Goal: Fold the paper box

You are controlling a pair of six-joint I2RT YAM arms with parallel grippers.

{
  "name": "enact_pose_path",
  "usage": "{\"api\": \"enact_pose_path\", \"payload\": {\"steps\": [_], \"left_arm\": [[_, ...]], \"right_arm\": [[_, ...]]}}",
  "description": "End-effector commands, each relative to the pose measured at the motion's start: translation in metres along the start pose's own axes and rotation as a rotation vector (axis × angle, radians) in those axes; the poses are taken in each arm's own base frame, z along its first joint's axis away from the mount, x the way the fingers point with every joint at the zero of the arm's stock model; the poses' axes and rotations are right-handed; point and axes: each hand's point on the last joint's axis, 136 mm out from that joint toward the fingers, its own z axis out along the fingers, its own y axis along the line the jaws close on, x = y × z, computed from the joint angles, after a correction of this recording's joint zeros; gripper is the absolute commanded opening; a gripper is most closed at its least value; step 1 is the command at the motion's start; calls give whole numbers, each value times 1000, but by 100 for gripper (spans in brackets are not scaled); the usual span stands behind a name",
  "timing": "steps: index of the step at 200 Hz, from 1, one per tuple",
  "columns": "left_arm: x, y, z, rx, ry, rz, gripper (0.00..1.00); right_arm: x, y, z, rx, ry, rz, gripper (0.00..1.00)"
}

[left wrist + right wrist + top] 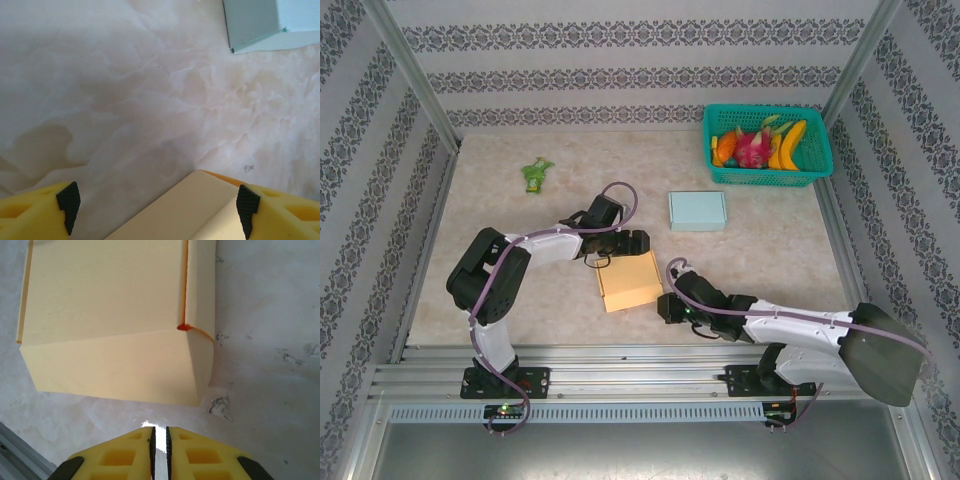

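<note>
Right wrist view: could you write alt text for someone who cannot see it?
A pale yellow paper box, looking folded closed, lies on the marbled table just ahead of the right gripper. The gripper's yellow fingers are pressed almost together, holding nothing and not touching the box.

I see bright, even overhead light across the beige marbled tabletop (760,260). Shadows are soft and short, hugging the pale yellow folded paper box (630,281). In the left wrist view, the surface beyond that box looks washed out and hazy, with a dim shadow patch to its upper left. The right wrist view shows the box crisply, with a small blown-out white spot just below it.
</note>
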Motion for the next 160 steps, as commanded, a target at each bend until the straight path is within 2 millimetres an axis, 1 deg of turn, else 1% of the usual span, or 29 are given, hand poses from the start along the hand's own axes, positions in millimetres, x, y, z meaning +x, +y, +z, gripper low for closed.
{"api": "enact_pose_path", "payload": {"steps": [1,45,97,127,160], "left_arm": [[-4,-7,1,36,-18,23,83],[7,-1,5,33,1,-8,81],[11,3,1,25,-9,-33,81],[22,0,3,38,-3,-42,79],[38,-5,2,57,-2,-44,78]], "right_arm": [[-20,11,-1,-20,-62,18,15],[-28,2,2,6,-81,35,15],[-21,-5,17,21,-57,52,15],[-23,-6,26,21,-55,47,15],[-36,-7,31,8,-96,27,15]]}}
